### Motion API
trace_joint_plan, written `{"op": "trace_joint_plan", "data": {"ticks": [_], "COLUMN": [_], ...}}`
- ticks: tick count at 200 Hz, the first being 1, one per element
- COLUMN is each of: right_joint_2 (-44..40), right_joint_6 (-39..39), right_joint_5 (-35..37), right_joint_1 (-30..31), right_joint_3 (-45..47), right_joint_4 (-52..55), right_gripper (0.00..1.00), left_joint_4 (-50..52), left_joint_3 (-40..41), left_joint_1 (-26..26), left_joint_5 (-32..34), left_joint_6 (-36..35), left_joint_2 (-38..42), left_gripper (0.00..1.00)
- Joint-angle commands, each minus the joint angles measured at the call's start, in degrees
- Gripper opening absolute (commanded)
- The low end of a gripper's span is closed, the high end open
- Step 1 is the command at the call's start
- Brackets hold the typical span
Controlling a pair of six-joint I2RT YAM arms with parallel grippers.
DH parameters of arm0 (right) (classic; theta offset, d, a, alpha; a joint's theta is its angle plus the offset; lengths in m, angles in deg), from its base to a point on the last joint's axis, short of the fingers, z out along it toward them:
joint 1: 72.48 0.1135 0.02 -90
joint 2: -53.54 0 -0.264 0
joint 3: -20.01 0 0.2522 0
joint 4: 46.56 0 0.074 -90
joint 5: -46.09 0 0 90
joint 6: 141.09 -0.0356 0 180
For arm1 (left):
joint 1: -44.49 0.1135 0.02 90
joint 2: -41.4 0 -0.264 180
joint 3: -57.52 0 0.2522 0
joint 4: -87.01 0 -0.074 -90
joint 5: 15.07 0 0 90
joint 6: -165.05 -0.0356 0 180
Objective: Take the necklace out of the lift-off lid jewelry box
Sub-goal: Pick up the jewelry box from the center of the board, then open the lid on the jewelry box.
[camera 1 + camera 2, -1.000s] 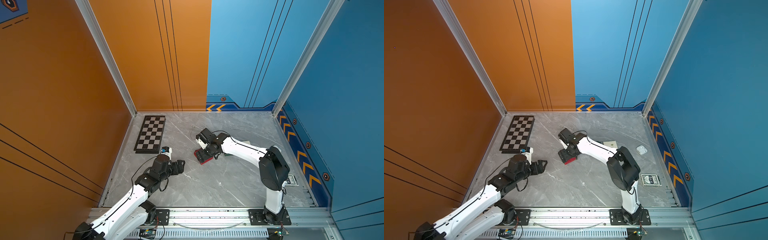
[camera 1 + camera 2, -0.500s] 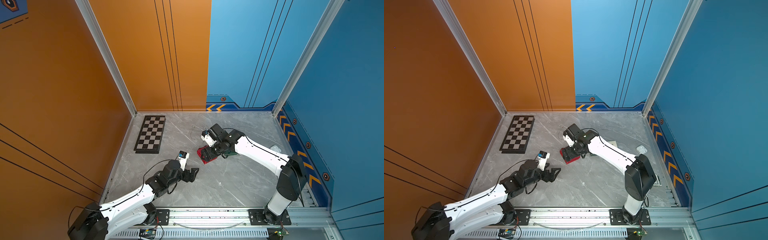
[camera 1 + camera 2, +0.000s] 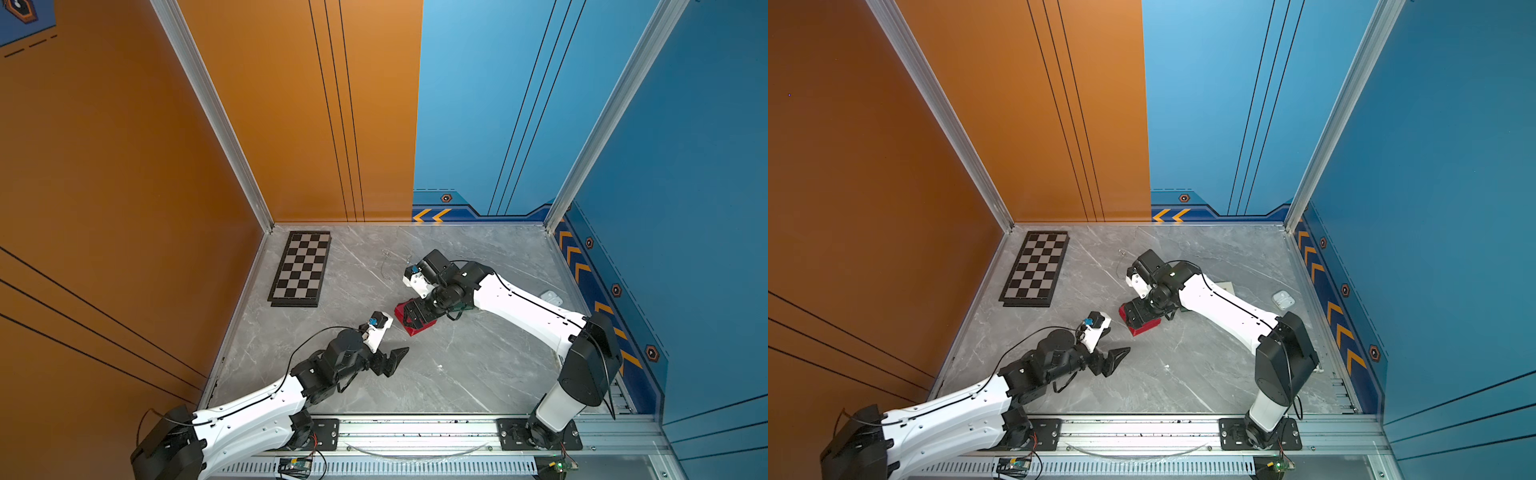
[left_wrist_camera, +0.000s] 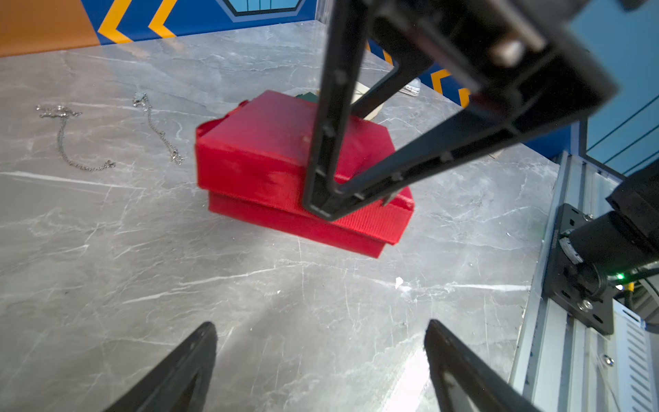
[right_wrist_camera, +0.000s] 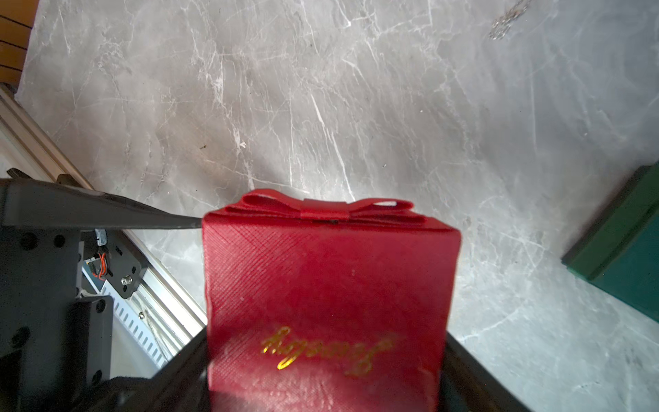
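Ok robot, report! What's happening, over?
Left fingers open, empty, near red box. Right fingers clamped on it, lid on, contents hidden. Nothing blocking.

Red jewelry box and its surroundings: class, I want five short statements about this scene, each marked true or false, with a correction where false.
1. The red jewelry box has its lid on. True.
2. The left gripper grips the box. False: it is open and short of the box.
3. Loose chain lies on the table outside the box. True.
4. The box sits on the chessboard. False: the chessboard lies apart, beside the orange wall.
5. The right gripper straddles the box. True.
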Motion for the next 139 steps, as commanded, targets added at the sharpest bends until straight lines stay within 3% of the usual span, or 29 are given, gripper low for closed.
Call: {"op": "trace_joint_plan", "data": {"ticks": [1,84,139], "right_joint_2": [-2.23,-4.88,-6.91], "right_joint_6": [0.97,2.22,1.84], "right_joint_5": [-1.28,-1.89,-1.68], "right_joint_1": [0.96,2.79,3.06], "right_joint_3": [0.53,2.44,4.38], "right_joint_4": [1.84,2.15,2.18], "right_gripper": [0.85,0.85,0.85], "left_joint_4": [-1.75,-2.48,-2.42], "left_joint_3": [0.59,1.03,1.30], "left_joint_1": [-1.82,-7.16,-7.58], "left_joint_5": [-0.57,7.44,11.31], "left_joint_6": [-3.64,-9.01,-9.18], "left_joint_2": [0.21,0.60,1.44], "left_gripper": [0.92,0.93,0.98]}}
